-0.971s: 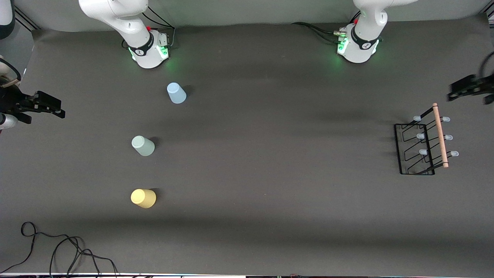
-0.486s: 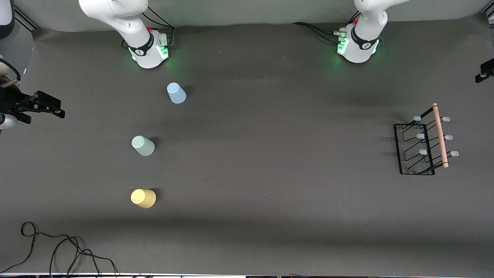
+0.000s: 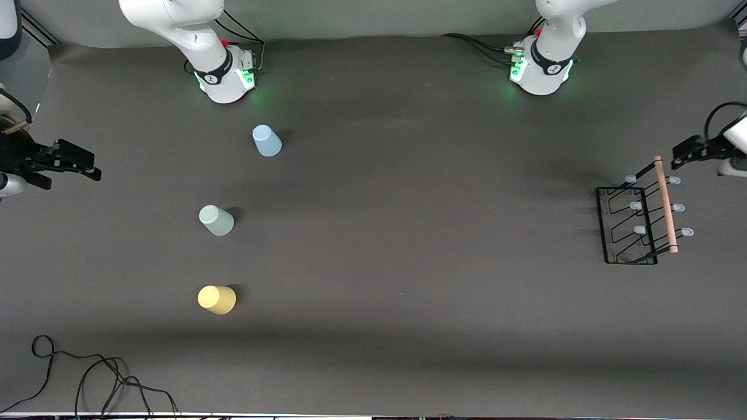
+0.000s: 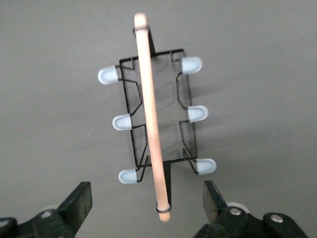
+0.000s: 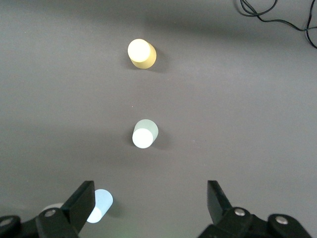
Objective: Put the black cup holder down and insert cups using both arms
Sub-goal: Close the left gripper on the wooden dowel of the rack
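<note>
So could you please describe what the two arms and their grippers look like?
Both arms are white and rounded, with a black band above each green-lit base and black cables at the base. The left gripper and right gripper are black, with two flat wedge-shaped fingers and silver screws.

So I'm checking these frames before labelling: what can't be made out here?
- Left gripper: front view's edge cuts off the wrist beside the black cup holder.
- Right gripper: the same view's edge cuts off its body.
- Light blue cup: right wrist view, partly covered by a jaw.
- Mint green cup and yellow cup: which end is the mouth isn't clear.
- Cables: cut off at the front view's lower edge.
</note>
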### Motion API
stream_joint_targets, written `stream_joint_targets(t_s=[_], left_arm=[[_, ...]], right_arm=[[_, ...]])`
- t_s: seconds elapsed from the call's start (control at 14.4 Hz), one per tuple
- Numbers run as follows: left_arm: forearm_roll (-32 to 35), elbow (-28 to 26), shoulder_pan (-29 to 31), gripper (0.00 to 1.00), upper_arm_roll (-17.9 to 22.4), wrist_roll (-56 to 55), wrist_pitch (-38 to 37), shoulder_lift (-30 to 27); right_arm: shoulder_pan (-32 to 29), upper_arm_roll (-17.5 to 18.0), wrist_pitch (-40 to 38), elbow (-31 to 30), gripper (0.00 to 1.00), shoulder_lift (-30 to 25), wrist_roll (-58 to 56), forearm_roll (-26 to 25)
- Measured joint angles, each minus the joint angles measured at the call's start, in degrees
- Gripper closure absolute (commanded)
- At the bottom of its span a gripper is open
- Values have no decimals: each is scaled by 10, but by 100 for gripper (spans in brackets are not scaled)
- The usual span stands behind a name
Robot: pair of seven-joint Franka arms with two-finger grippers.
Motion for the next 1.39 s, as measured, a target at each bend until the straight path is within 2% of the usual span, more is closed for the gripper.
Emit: stream_joint_targets(t_s=[0.35, 0.42, 0.56, 0.83, 0.97, 1.04, 1.39], left_arm=[[0, -7, 2, 1, -3, 14, 56, 69], [0, -7, 2, 7, -4, 15, 61, 79], [0, -7, 1, 33, -5, 15, 73, 92], [0, 0, 0, 70, -7, 15, 78, 99], [0, 7, 0, 95, -10, 15, 77, 99], [0, 9, -1, 100, -10, 15, 77, 99], [-1, 26, -1, 100, -11, 17, 47, 100]], right_arm=[[0, 0, 35, -33, 0, -3, 0, 1], [0, 0, 35, -35, 0, -4, 0, 1], [0, 0, 35, -36, 0, -6, 0, 1], [0, 0, 34, -38, 0, -14, 6, 1], [0, 0, 33, -38, 0, -17, 17, 1], [0, 0, 33, -38, 0, -19, 20, 1], [0, 0, 33, -39, 0, -20, 22, 1]])
